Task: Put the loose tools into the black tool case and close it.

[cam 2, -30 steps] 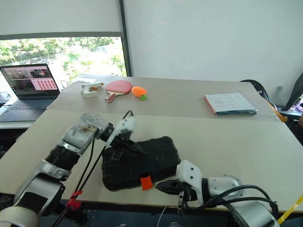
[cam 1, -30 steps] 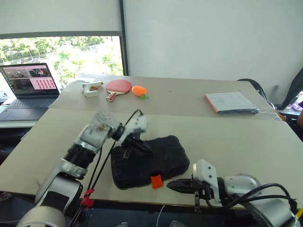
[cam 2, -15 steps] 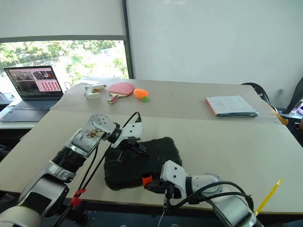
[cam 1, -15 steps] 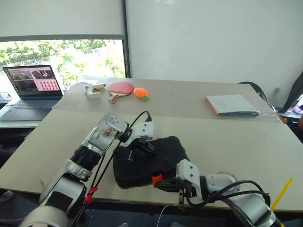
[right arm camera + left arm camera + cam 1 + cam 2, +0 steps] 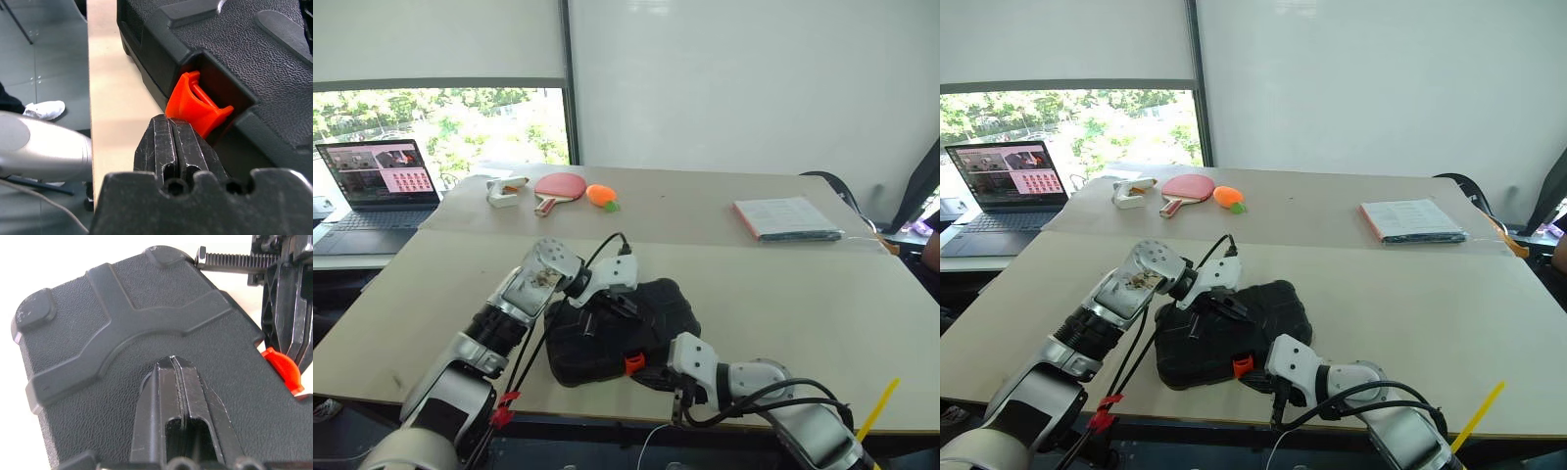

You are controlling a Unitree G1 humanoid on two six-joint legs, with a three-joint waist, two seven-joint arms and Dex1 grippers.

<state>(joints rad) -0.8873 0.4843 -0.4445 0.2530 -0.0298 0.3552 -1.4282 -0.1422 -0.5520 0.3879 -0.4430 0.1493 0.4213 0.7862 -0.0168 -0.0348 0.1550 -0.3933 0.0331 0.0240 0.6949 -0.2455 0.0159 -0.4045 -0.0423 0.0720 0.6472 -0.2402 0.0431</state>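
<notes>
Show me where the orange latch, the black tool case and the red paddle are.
orange latch (image 5: 198, 105): right wrist view, its front face.
black tool case (image 5: 122, 313): left wrist view, lid top.
red paddle (image 5: 561, 184): left eye view, blade.

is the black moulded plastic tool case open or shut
Shut: the black moulded plastic tool case has its lid down flat. Its orange latch sticks out, apparently not yet pressed home.

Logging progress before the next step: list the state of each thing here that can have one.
black tool case: lid down, lying flat on the table.
orange latch: sticking out, not pressed flat.
left gripper: jaws shut, tip on the case lid.
right gripper: jaws shut, tip at the latch.
laptop: open, screen lit.
</notes>
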